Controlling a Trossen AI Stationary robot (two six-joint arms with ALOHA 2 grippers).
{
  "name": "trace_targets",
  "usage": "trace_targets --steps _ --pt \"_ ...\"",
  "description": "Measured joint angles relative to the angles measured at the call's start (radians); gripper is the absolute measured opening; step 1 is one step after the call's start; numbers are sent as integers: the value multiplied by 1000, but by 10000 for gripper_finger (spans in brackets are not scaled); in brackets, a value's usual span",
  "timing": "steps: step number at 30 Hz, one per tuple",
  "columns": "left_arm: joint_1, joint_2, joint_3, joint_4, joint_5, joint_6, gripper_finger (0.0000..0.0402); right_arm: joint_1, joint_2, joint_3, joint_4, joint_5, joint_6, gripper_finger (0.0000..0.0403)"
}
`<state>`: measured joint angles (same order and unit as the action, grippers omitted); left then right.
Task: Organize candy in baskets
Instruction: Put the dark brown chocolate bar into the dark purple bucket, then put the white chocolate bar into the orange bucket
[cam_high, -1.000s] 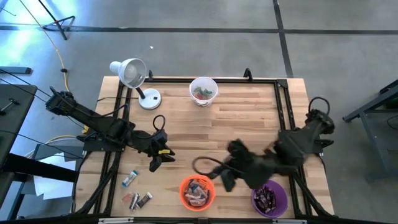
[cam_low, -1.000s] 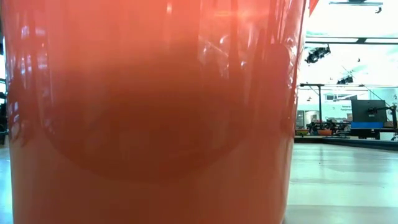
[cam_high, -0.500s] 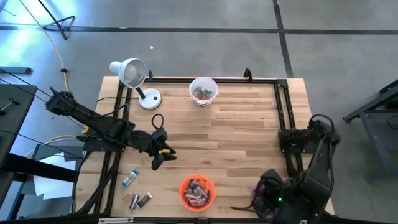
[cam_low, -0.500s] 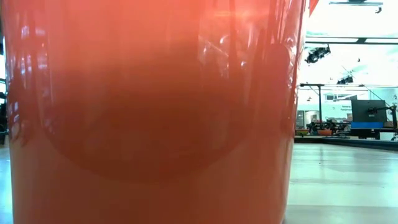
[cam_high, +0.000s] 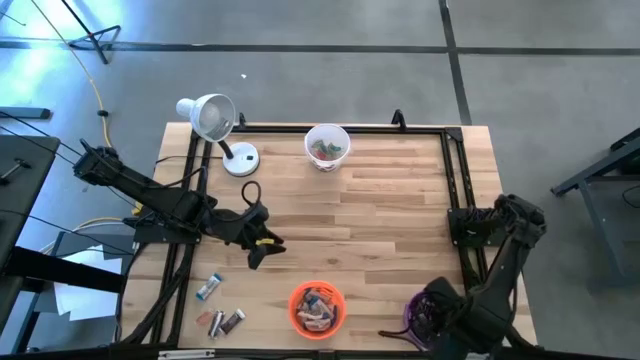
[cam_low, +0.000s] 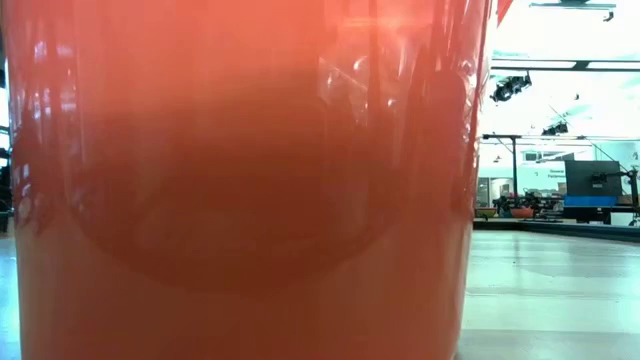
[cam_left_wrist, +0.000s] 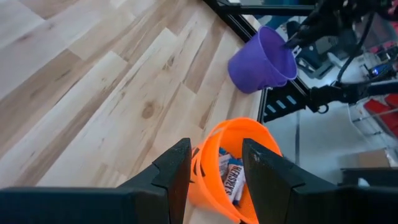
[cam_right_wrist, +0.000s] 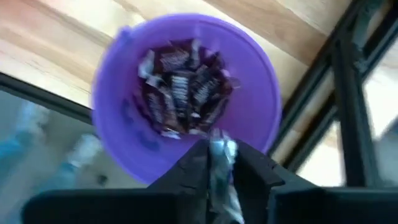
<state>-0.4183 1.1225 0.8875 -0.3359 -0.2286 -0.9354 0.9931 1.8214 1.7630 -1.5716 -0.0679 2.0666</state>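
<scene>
The right hand (cam_right_wrist: 219, 163), poised over the round purple plastic basket (cam_right_wrist: 118, 124) at the tabletop's near right corner, pinches a small silvery wrapped candy (cam_right_wrist: 221, 149), light, crinkly and likely slippery, best gripped mid-wrapper, while the left hand (cam_high: 255, 250) waits spread at centre-left.

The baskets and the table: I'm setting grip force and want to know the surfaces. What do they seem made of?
The orange basket looks like glossy, slightly translucent plastic: it shows reflections and lets light glow through. The purple basket and white basket look like smooth plastic too, though less clearly. The table seems to be light wood planks with visible grain and knots, in a black, probably metal, frame.
</scene>
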Motion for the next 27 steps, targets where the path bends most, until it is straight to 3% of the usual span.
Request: trace_targets --steps 8,12,14,22,27 --pt "-1 0 0 0 -2 -50 131 -27 0 -34 0 -49 -181 145" --pt "-2 0 0 0 66 -79 131 -39 0 -23 8 -34 -258 174" --pt "-2 0 0 -3 113 -115 131 -50 0 2 28 31 -293 183" --pt "-110 0 2 -90 192 -207 131 -109 -1 148 35 482 -316 190" --pt "-268 -3 2 -215 257 -308 131 -145 -2 214 49 526 -314 190"
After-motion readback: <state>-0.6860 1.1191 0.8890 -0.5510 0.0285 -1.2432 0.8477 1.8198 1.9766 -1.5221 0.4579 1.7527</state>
